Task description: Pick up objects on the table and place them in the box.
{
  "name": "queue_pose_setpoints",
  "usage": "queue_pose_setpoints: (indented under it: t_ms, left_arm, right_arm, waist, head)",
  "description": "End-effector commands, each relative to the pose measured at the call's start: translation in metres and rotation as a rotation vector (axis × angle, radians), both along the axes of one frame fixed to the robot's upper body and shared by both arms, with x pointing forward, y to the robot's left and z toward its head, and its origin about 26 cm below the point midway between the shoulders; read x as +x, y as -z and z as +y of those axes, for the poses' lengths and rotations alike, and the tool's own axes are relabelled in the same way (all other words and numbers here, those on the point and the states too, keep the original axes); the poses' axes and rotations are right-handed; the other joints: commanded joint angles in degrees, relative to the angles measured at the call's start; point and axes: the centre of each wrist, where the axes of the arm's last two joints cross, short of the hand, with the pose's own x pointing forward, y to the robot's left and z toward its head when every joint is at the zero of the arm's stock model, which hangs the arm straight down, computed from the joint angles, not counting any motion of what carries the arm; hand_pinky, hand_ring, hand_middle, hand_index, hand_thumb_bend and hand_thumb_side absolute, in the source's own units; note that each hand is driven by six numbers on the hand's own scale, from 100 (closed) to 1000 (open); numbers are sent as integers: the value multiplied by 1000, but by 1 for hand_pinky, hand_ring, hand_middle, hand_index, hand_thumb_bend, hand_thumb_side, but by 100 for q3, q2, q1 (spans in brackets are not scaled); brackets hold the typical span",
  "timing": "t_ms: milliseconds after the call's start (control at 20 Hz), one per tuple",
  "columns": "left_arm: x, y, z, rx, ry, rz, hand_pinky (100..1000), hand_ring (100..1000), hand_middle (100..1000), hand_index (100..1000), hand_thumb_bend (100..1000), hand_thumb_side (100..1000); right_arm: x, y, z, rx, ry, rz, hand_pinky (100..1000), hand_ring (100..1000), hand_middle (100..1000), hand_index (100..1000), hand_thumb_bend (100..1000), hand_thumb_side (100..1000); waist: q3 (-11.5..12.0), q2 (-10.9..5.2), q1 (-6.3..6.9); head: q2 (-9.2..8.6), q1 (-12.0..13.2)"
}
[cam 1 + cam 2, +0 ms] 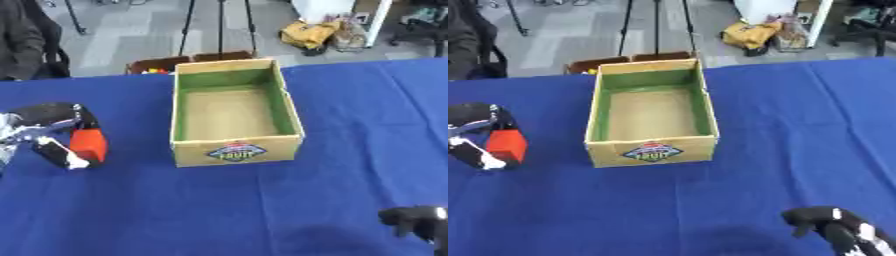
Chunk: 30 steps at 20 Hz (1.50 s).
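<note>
An open cardboard box (pixel 234 150) with green inner walls stands mid-table; nothing shows inside it. To its left my left hand (pixel 51 123) is curled around a red block-like object (pixel 89 142), thumb and fingers on either side of it, close above the blue tablecloth. My right hand (pixel 837 227) shows at the lower right corner, fingers curled, with nothing in it, far from the box.
Blue cloth (pixel 262 210) covers the table. Behind the far edge stands a second cardboard box (pixel 162 64) with coloured things in it, tripod legs (pixel 219 25) and a yellow bag (pixel 311 34) on the floor. A seated person is at the upper left.
</note>
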Motion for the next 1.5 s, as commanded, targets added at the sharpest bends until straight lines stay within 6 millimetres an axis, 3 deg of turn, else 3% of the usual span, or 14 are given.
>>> queue_pose_setpoints:
  t_ms: [50, 150, 250, 500, 800, 950, 1200, 1500]
  left_arm:
    - [-3, -12, 7, 12, -16, -43, 100, 222, 288, 469, 362, 289]
    - [-4, -12, 7, -13, -15, -72, 100, 116, 177, 368, 328, 271]
    - [-4, -13, 7, -39, -12, -100, 100, 100, 111, 307, 292, 259]
    - [-4, -20, 7, -106, 7, -141, 100, 100, 100, 277, 236, 245]
    - [-3, -50, -5, -184, 74, -199, 100, 100, 100, 275, 133, 213]
    - [0, -68, -25, -216, 150, -232, 100, 100, 100, 277, 101, 197]
    - [9, -99, -77, -281, 318, -291, 100, 100, 100, 284, 100, 171]
    - [21, -112, -125, -425, 405, -277, 100, 100, 100, 319, 100, 169]
  right_arm:
    - [1, -6, -1, -13, 1, -24, 798, 782, 530, 750, 100, 753]
    - [1, -6, -1, -13, 2, -24, 798, 782, 530, 750, 100, 753]
    - [1, -6, -1, -13, 2, -24, 799, 782, 530, 750, 100, 752]
    - [0, -6, -2, -13, 5, -23, 799, 782, 531, 751, 100, 752]
    - [0, -5, -3, -15, 6, -18, 799, 782, 531, 751, 100, 752]
    - [0, -5, -2, -16, 2, -16, 800, 782, 531, 751, 100, 751]
    - [0, -5, -1, -21, -12, -15, 800, 782, 531, 751, 100, 752]
    - [1, -7, 2, -30, -37, -17, 801, 782, 530, 751, 100, 754]
  waist:
    - [11, -98, -13]
    - [15, -99, -16]
    - [20, -101, -18]
    - [33, -113, -19]
    - [50, -143, -9]
    - [48, -158, -2]
    - [-15, -167, 7]
    - [-234, -164, 41]
  head:
    - [-62, -17]
    - [-60, -20]
    - [-61, -24]
    - [-59, -31]
    - [-35, -25]
    - [-25, -8]
    - [-44, 53]
    - [-132, 147]
